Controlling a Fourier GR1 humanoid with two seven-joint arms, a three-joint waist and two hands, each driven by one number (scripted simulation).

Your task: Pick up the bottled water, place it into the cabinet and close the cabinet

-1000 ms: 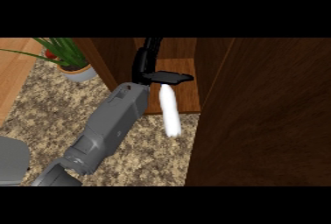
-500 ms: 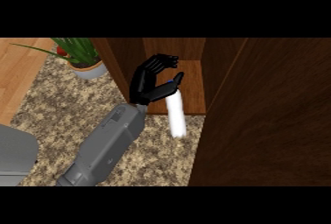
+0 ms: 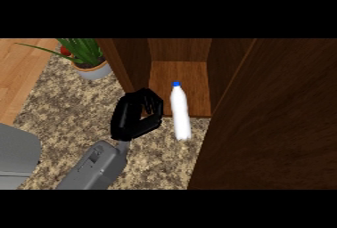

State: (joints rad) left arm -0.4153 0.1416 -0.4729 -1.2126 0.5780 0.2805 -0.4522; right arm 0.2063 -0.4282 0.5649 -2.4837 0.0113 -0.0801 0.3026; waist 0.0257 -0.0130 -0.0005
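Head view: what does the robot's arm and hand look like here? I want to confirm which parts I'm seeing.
One arm shows: a grey, boxy forearm with a small darker rectangular panel on its upper face, coming in from the lower edge. It ends in a glossy black hand with segmented fingers and a thumb. No cables or lettering are visible.

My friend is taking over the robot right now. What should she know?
Hands: one hand shows, just left of the bottle, fingers curled, holding nothing. Which hand it is, I cannot tell. No other hand shows.
Things: the bottle stands at the cabinet opening, blue cap up, its base seeming to hang past the shelf's front edge. The door on the right is open.
Done: bottle carried to the cabinet and let go.
Left: probably nudge the bottle deeper so the door clears it, then shut the door.
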